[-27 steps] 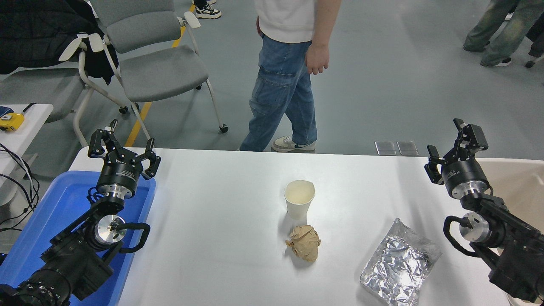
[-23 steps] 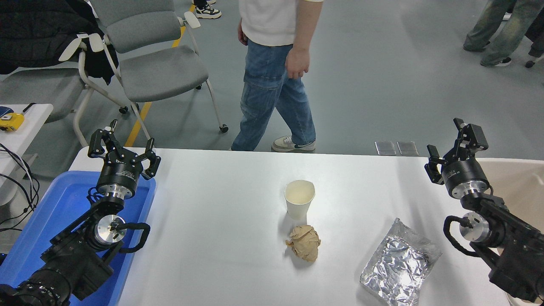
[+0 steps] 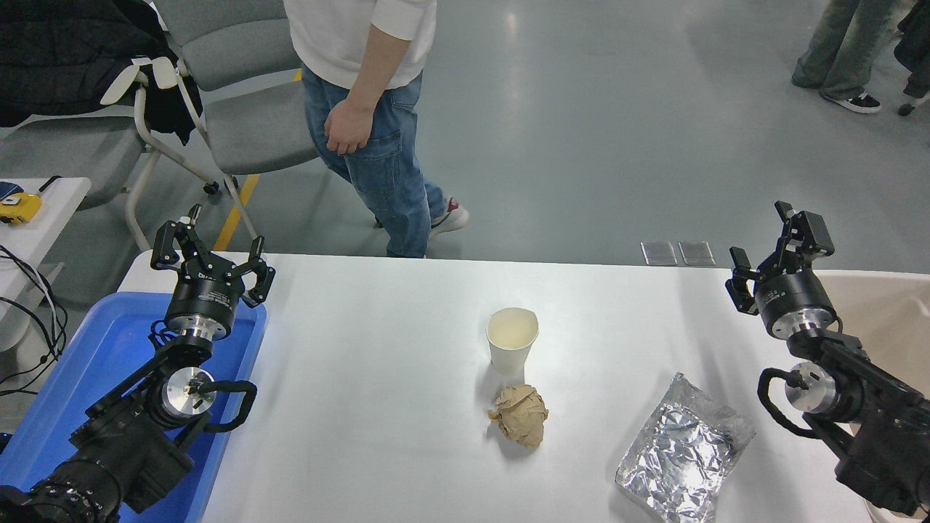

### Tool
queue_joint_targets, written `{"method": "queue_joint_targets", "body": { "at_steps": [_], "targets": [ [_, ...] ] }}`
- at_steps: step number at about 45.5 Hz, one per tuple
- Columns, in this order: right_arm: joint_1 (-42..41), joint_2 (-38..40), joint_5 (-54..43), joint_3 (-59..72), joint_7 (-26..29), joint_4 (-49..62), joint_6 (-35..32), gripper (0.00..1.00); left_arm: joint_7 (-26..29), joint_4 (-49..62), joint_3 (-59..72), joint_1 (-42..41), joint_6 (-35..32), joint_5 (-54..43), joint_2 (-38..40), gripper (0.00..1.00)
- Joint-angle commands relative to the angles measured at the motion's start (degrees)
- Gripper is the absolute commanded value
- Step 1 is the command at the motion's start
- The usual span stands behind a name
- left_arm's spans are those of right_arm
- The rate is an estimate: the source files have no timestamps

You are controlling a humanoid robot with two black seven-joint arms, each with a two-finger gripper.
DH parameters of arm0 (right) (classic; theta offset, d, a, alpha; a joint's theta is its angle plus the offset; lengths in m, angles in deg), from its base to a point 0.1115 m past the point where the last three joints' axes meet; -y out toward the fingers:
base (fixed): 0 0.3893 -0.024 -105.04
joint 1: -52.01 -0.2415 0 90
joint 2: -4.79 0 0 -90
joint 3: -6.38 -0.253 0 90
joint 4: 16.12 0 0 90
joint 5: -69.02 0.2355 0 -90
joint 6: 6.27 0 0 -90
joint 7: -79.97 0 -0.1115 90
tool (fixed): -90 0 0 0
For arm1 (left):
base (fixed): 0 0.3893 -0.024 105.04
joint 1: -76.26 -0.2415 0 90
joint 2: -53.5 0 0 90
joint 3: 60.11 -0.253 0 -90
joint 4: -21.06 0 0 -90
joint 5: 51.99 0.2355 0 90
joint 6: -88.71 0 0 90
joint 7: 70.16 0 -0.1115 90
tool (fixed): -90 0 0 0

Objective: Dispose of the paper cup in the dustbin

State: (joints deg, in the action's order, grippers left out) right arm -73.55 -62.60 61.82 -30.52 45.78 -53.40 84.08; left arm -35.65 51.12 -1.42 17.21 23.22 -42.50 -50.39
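The white paper cup [image 3: 512, 340] stands upright near the middle of the white table [image 3: 378, 378], its cream inside showing. The beige dustbin [image 3: 883, 309] shows partly at the right edge, behind my right arm. My right gripper [image 3: 774, 243] is open and empty at the table's far right, well to the right of the cup. My left gripper [image 3: 211, 250] is open and empty, parked at the far left over the blue tray.
A crumpled brown paper ball [image 3: 520, 414] lies just in front of the cup. A silver foil bag [image 3: 679, 454] lies at the front right. A blue plastic tray [image 3: 109, 363] sits at the left. A person [image 3: 370, 109] walks past beyond the table, by a grey chair [image 3: 247, 109].
The person beyond the table has walked to the left. Both arms, the cup, the paper ball and the foil bag have not moved.
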Motion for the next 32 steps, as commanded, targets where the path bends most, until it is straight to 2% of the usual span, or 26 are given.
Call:
{"method": "queue_joint_targets", "body": {
  "at_steps": [1,32],
  "targets": [
    [-0.03,0.33,0.0,0.07,0.0,0.01,0.0,1.0,0.02,0.0,0.02,0.07,0.01,0.0,0.0,1.0],
    [0.14,0.6,0.0,-0.28,0.0,-0.52,-0.62,1.0,0.11,0.0,0.02,-0.02,0.01,0.0,0.0,1.0]
  ]
}}
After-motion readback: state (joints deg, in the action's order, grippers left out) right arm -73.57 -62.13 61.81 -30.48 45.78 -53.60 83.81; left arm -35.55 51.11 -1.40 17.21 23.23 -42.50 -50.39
